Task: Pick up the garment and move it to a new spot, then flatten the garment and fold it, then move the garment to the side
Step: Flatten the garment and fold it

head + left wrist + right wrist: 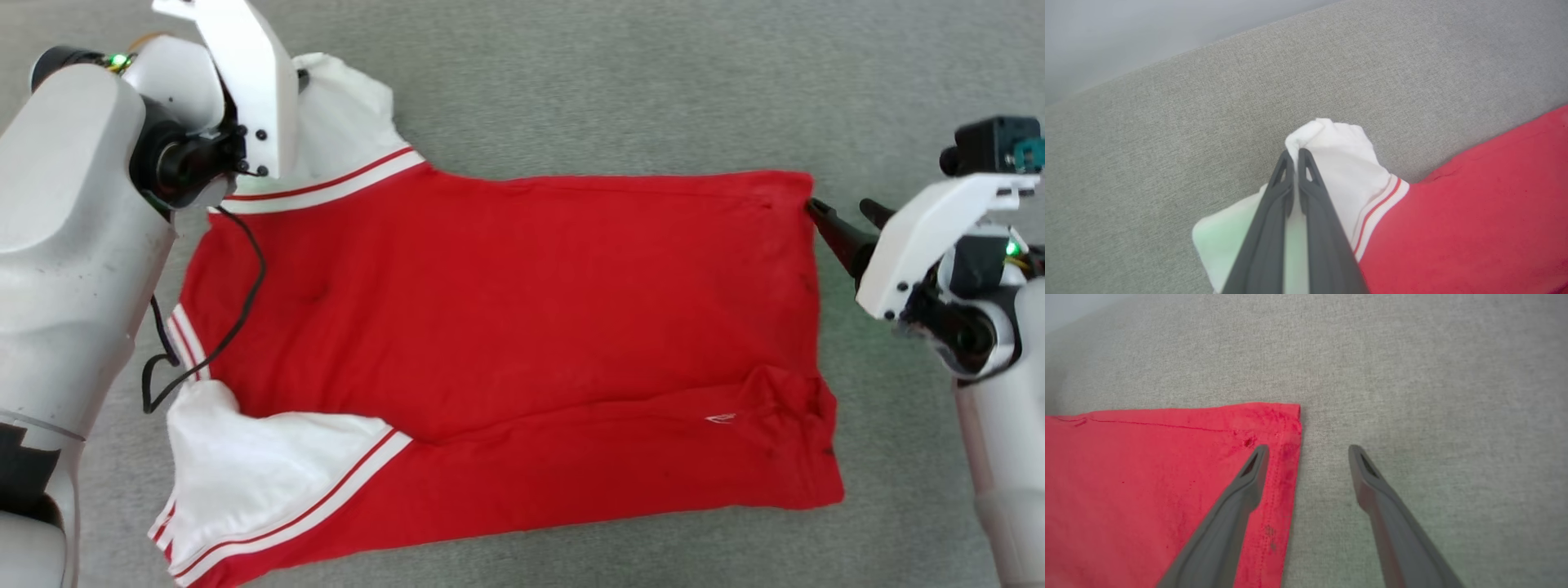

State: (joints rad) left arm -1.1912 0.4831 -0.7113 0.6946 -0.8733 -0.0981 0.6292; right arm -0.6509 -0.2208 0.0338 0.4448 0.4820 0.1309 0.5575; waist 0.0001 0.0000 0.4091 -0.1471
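Garment (506, 327) lies spread out on the grey fabric surface (571, 82), lengthwise across the head view: sleeves and collar end toward the robot's left, hem toward its right, plain red side up. Pickup and relocation look done, and the body is mostly flat with only light wrinkles. A long ridge runs along the near edge of the red body and there is some bunching by the near hem corner (804, 392); whether that is a first fold or just a loose overlap, I can't tell. Near sleeve (245, 474) lies flat and splayed out. Left gripper (1295, 153) is closed, pinching the tip of the far sleeve (1339, 163), so the white cloth puckers into a small peak at the fingertips. Right gripper (1309, 451) is wide open and holds nothing; it sits at the far hem corner (1286, 416), one finger over the red cloth and the other over bare grey surface, and contact can't be judged. My read is that flattening is about finished and the fold of the far long edge is being set up, with the left side gripped and the right not yet. What is left: close the right on the hem, fold the far side over, make any further folds, then move the bundle to the side.
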